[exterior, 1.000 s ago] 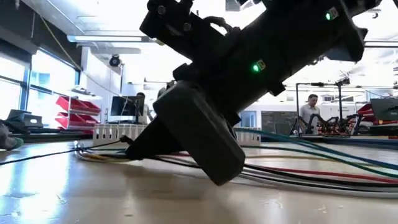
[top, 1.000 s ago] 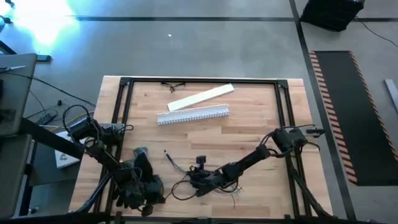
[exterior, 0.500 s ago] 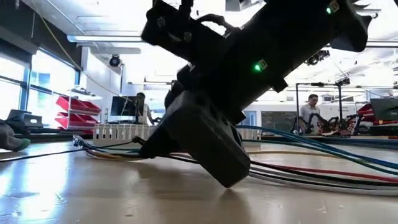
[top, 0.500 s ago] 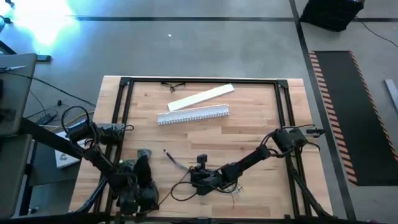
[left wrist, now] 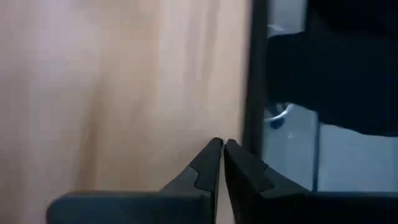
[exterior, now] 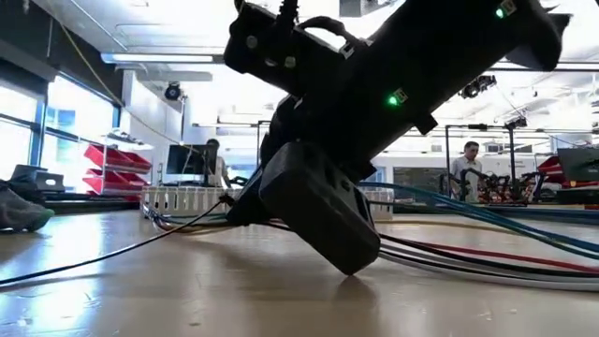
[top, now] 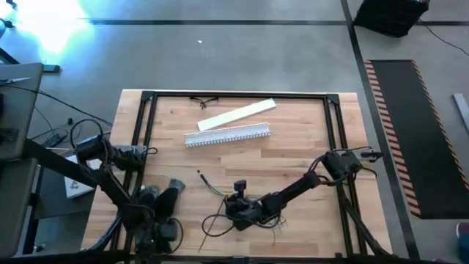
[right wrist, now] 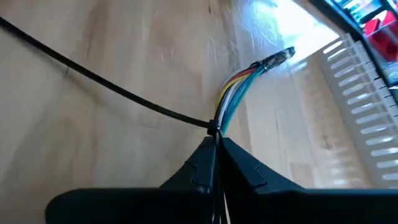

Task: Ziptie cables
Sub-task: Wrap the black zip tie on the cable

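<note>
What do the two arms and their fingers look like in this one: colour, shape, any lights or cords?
Both arms are dark, jointed links. The right arm carries a boxy black housing with small green lights in the low view. Thick black cords loop off the left arm. Each gripper's fingers are black and taper to thin wedge tips.

Glare top-left overhead; left wrist view blurred.

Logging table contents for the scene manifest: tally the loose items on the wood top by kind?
Bundle of thin coloured cables, held in the right gripper: 1
Long white slotted plastic channel: 1
Flat white plastic strip: 1
Small dark wire piece at the far edge: 1
Total: 4
</note>
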### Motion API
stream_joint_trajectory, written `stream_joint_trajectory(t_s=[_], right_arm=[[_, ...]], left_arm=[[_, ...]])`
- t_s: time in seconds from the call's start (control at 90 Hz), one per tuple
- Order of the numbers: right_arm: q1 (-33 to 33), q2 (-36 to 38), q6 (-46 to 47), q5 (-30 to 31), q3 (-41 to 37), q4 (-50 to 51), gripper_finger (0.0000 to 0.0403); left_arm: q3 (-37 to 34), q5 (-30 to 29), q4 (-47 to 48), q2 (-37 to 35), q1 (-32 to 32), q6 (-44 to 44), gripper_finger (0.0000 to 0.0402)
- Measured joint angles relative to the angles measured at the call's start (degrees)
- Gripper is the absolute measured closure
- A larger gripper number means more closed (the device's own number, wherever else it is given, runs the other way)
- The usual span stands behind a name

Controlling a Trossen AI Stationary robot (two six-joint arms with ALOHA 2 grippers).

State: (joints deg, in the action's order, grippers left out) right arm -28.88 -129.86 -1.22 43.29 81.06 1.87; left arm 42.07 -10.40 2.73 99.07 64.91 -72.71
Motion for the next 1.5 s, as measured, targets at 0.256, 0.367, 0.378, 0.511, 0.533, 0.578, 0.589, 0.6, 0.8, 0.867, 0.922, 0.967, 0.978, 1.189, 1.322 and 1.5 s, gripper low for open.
stream_joint_trajectory(t_s=[0.256,0.367,0.378,0.511,0.533,0.578,0.589,0.6,0.8,0.867,0.922,0.967,0.978,1.189,1.322,1.5], right_arm=[[-0.74,0.06,-0.55,1.75,-0.02,-0.72,0.0403],[-0.76,0.42,-3.12,0.99,-0.13,-1.8,0.0403],[-0.78,0.42,-3.41,0.98,-0.13,-2.08,0.0403],[-1.14,0.75,-4.01,0.98,-0.13,-3.22,0.0403],[-1.14,0.83,-4.02,1.05,-0.13,-3.48,0.0403],[-1.2,0.9,-4.02,1.04,-0.13,-4.59,0.0403],[-1.2,0.92,-4.01,1.02,-0.13,-4.83,0.0403],[-1.2,0.94,-3.98,1.01,-0.13,-5.07,0.0403],[-1.05,1.61,-4.18,1.06,-0.12,-7.44,0.0403],[-1.04,1.97,-3.8,1.25,-0.11,-7.42,0.0403],[-1.01,1.97,-4.0,1.27,-0.11,-7.48,0.0403],[-1.01,1.97,-4.19,1.2,-0.11,-7.57,0.0403],[-1.01,1.95,-4.18,1.18,-0.11,-7.62,0.0403],[-1.0,1.95,-3.8,1.05,-0.11,-8.71,0.0403],[-0.94,1.95,-3.8,0.94,-0.09,-9.01,0.0403],[-0.96,1.97,-3.78,0.58,-0.02,-8.99,0.0403]], left_arm=[[-3.14,-35.91,-5.86,0.13,-5.52,0.48,0.0383],[-7.3,-35.11,-20.36,0.54,-10.35,8.0,0.0365],[-7.59,-34.99,-21.9,0.54,-10.9,8.76,0.0363],[-11.34,-29.8,-34.35,1.35,-16.22,15.78,0.0335],[-11.59,-28.6,-36.29,1.35,-17.21,16.82,0.033],[-11.57,-26.49,-39.43,1.77,-19.1,18.57,0.0322],[-11.54,-25.98,-39.96,1.94,-19.47,19.05,0.0321],[-11.54,-25.57,-40.29,2.12,-19.85,19.49,0.0319],[-11.48,-18.37,-46.62,4.03,-25.46,24.83,0.0299],[-11.75,-18.24,-45.7,4.4,-26.61,25.27,0.0298],[-11.73,-18.1,-46.95,4.38,-27.06,26.49,0.0298],[-11.58,-17.95,-48.26,4.27,-27.25,27.0,0.0298],[-11.57,-17.92,-48.43,4.26,-27.28,27.08,0.0298],[-10.93,-17.09,-50.72,4.3,-28.24,32.0,0.0298],[-10.34,-17.09,-50.5,4.3,-28.52,34.99,0.032],[-10.01,-17.28,-50.05,4.3,-28.3,37.44,0.0391]])
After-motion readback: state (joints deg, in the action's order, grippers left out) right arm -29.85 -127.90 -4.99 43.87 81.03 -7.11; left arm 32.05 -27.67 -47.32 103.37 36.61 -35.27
